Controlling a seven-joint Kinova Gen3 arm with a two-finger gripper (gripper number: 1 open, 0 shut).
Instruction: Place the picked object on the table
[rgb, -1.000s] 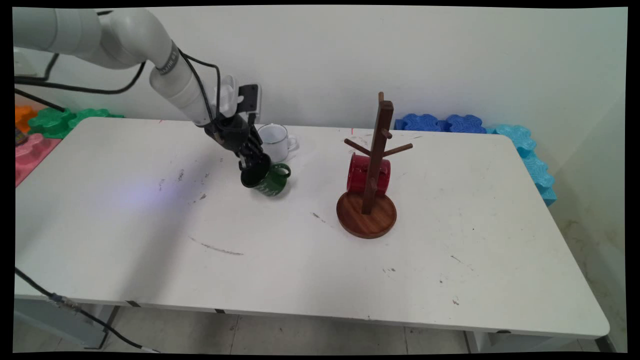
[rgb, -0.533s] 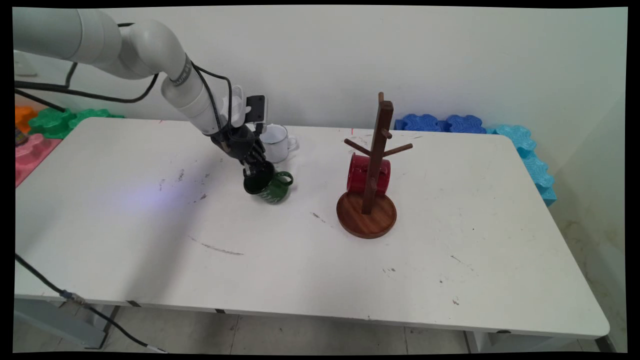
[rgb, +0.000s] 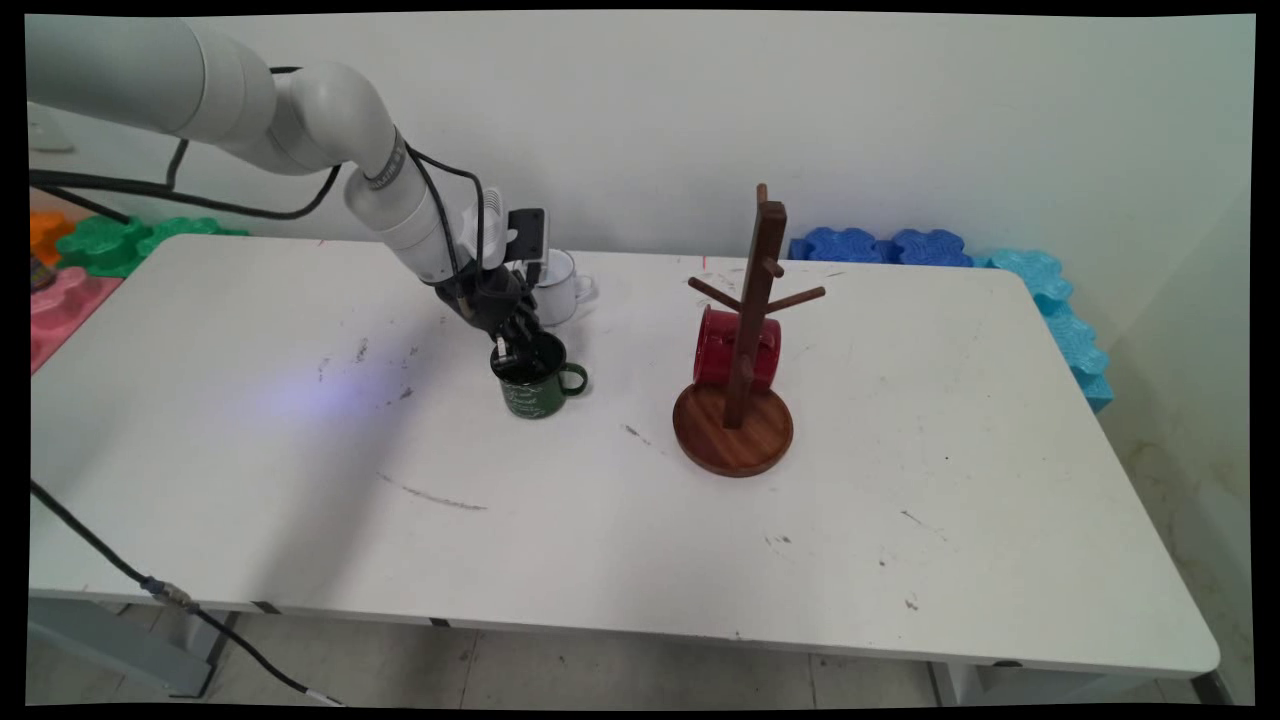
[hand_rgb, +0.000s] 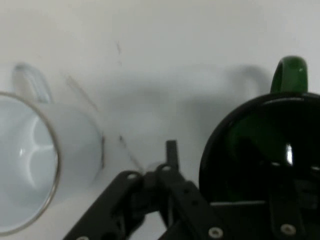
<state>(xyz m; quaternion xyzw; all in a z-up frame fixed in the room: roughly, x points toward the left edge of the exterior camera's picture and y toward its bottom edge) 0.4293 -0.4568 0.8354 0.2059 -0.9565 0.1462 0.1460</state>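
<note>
I have the pincer (rgb: 518, 345) open at the mouth of the green mug (rgb: 538, 384), which stands upright on the worktop (rgb: 900, 560) well left of the wooden mug tree (rgb: 742, 340), with a white mug (rgb: 556, 285) just behind.

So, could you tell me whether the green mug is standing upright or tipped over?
Upright: the green mug stands on the table, mouth up, handle sideways.
</note>
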